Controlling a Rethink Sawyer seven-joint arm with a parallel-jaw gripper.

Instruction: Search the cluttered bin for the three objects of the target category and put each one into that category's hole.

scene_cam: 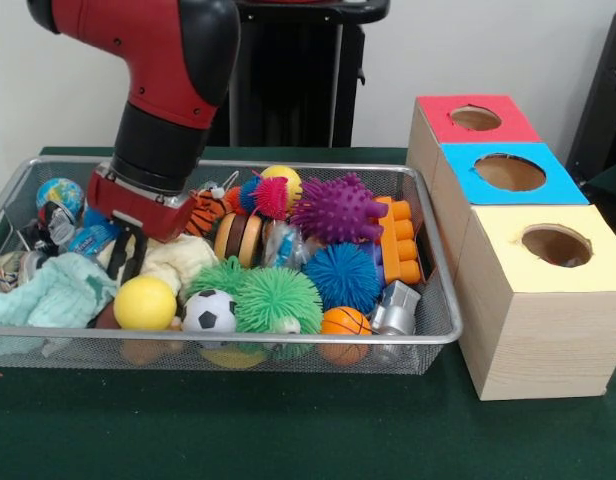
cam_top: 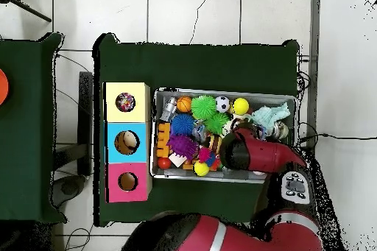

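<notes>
The wire mesh bin (scene_cam: pixel 288 338) is full of toys. My gripper (scene_cam: pixel 128 255) reaches down into its left part, between a mint-green cloth (scene_cam: pixel 53 295) and a cream soft cloth (scene_cam: pixel 178 260). Its tips are sunk in the clutter. In the overhead view the arm (cam_top: pixel 247 151) hides the gripper, and the mint cloth (cam_top: pixel 263 115) lies at the bin's (cam_top: pixel 221 91) right end. The yellow-panelled box's hole (scene_cam: pixel 556 243) is at the right. From above, something with bright patches shows inside the hole (cam_top: pixel 125 102). No printed cloth clearly shows in the bin.
The blue-panelled box (scene_cam: pixel 508 172) and red-panelled box (scene_cam: pixel 475 118) stand behind the yellow one. Purple (scene_cam: pixel 336 208), green (scene_cam: pixel 276 297) and blue (scene_cam: pixel 343 275) spiky balls, a yellow ball (scene_cam: pixel 145 303), a football (scene_cam: pixel 209 312) and orange bricks (scene_cam: pixel 400 240) crowd the bin.
</notes>
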